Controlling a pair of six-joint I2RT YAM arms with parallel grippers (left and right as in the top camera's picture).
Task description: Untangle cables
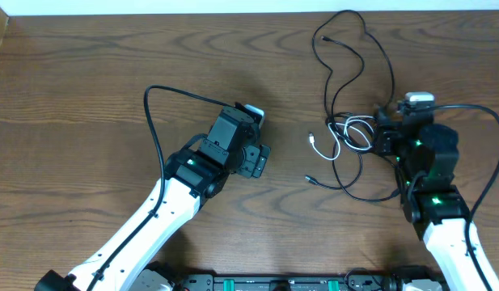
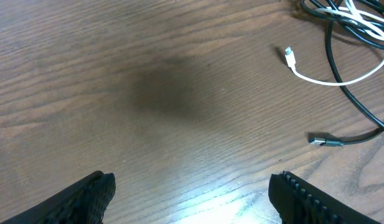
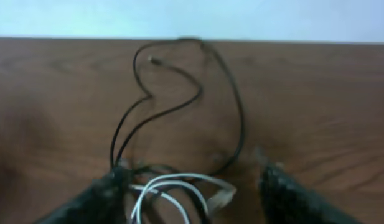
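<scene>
The cables lie right of centre: black cords loop toward the far edge point(image 1: 346, 48) and knot with a short white cord point(image 1: 334, 147) into a tangle point(image 1: 356, 133). My right gripper point(image 1: 386, 129) sits at the tangle's right side. In the right wrist view it point(image 3: 192, 193) is open, with white loops point(image 3: 173, 183) and black cord point(image 3: 235, 112) lying between its spread fingers, not pinched. My left gripper point(image 1: 261, 135) hovers open over bare wood left of the cables. The left wrist view shows it point(image 2: 192, 199) holding nothing, the white plug end point(image 2: 290, 57) and a black plug point(image 2: 319, 140) ahead to the right.
The wooden table point(image 1: 87, 89) ends at a pale wall along the far edge point(image 3: 192, 18). Thick black arm wires arc over each arm, one above the left arm point(image 1: 152, 121) and one by the right arm point(image 1: 496, 129).
</scene>
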